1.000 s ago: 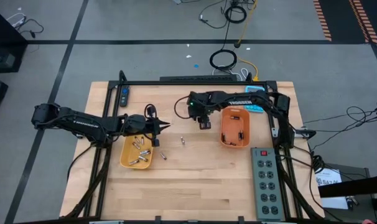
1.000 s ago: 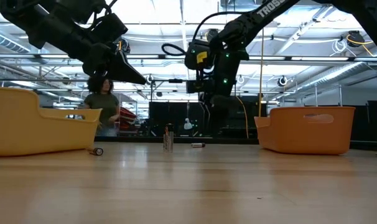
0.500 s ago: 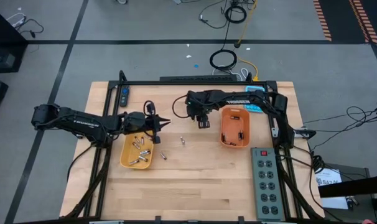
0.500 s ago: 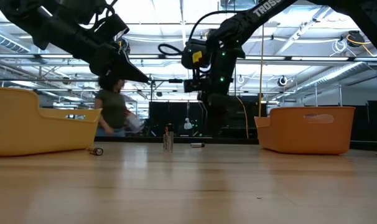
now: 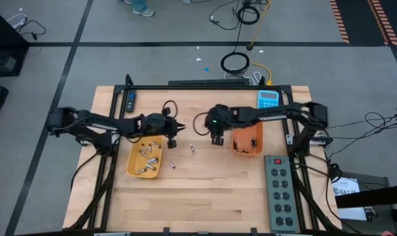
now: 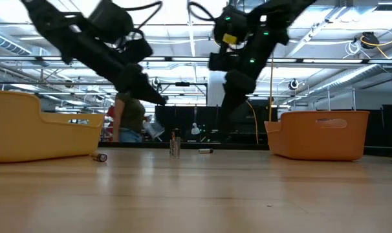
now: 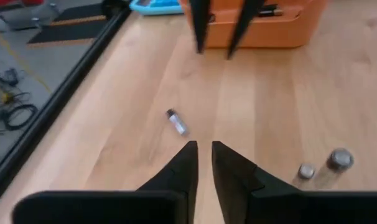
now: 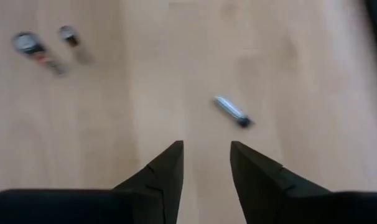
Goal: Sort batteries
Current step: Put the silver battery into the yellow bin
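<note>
Several small silvery batteries (image 5: pixel 146 157) lie in the yellow tray (image 5: pixel 132 167). Two short batteries (image 5: pixel 192 148) stand upright on the wood between the trays; they show in the left wrist view (image 7: pixel 339 160) and the right wrist view (image 8: pixel 25 42). Another battery (image 7: pixel 176 122) lies flat farther back (image 8: pixel 232 111). One more battery (image 5: pixel 171 164) lies beside the yellow tray. My left gripper (image 5: pixel 179 127) hovers just right of that tray, its fingers (image 7: pixel 187 163) a narrow gap apart and empty. My right gripper (image 5: pixel 217 139) hangs open and empty beside the orange tray (image 5: pixel 247 145), above the flat battery.
A grey power strip (image 5: pixel 280 191) lies at the near right and a blue calculator (image 5: pixel 268 98) at the far right. A dark remote (image 5: pixel 132 99) sits at the far left. A person (image 6: pixel 128 116) walks in the room behind the table.
My left gripper has moved from over the yellow tray's far edge toward the table's right edge and sunk a little. My right arm has swung over the orange tray, taking its gripper up and toward the near edge. The batteries on the wood have stayed put.
</note>
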